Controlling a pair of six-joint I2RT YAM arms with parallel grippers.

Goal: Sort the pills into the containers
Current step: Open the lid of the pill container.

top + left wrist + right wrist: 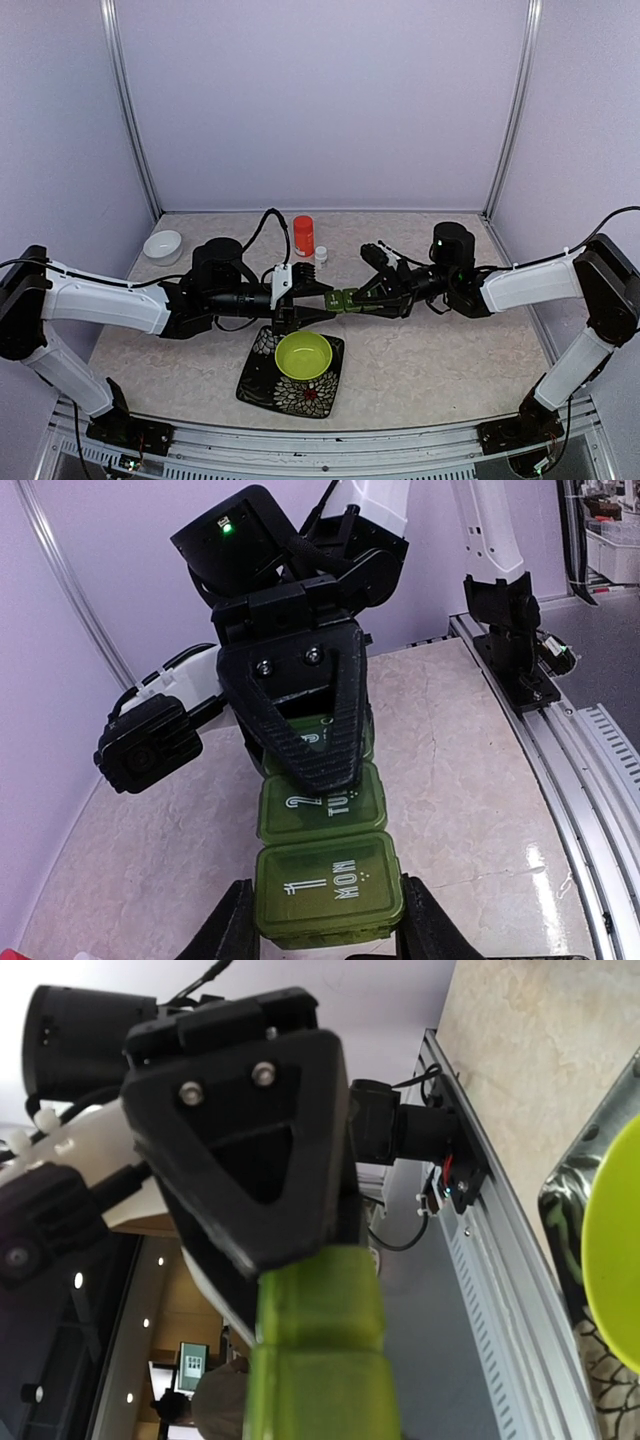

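The dark green pillbox (343, 298) hangs in mid-air between both arms, above the table's middle. My right gripper (367, 298) is shut on its right end. In the left wrist view its upper finger (310, 720) lies over the lids marked 3 and 2. My left gripper (328, 920) is shut on the MON compartment (330, 885), a finger pressed against each side. All lids I can see are closed. In the right wrist view the pillbox (320, 1360) runs up from the bottom edge to the left gripper's black finger (240, 1140). No pills show in any view.
A lime-green bowl (303, 355) sits on a dark patterned square plate (262, 378) just below the grippers. An orange bottle (303, 235) and a small white cap (321, 255) stand behind them. A white bowl (162, 244) is at the back left.
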